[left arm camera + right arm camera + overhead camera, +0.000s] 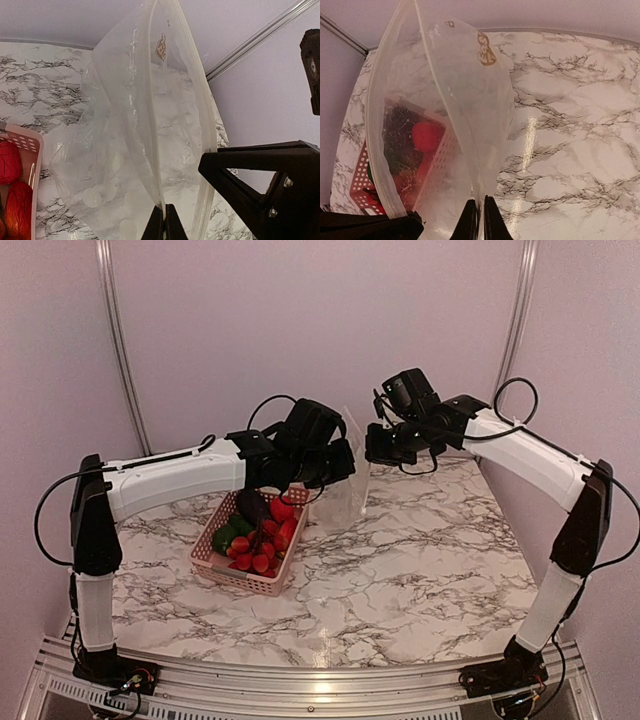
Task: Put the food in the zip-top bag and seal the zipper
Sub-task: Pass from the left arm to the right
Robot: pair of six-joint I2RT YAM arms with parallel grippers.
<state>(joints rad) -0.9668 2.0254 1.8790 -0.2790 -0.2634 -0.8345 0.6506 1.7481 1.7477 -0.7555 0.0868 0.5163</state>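
The clear zip-top bag (350,492) hangs upright between my two grippers, above the table's far middle, its mouth held apart. My left gripper (165,220) is shut on one lip of the mouth, where the whitish zipper (153,100) runs up from its fingertips. The right gripper (480,216) pinches the other lip, its fingers nearly together with plastic between them. The bag (465,100) looks empty. The food (258,530) (purple eggplant, green pieces, red pieces) lies in the pink basket (245,582), below and left of the bag.
The pink basket's rim (31,145) shows just left of the bag, with red pieces (9,162) in it. My right arm's black gripper body (270,185) is close beside the left fingers. Purple walls with metal rails enclose the marble table (420,570).
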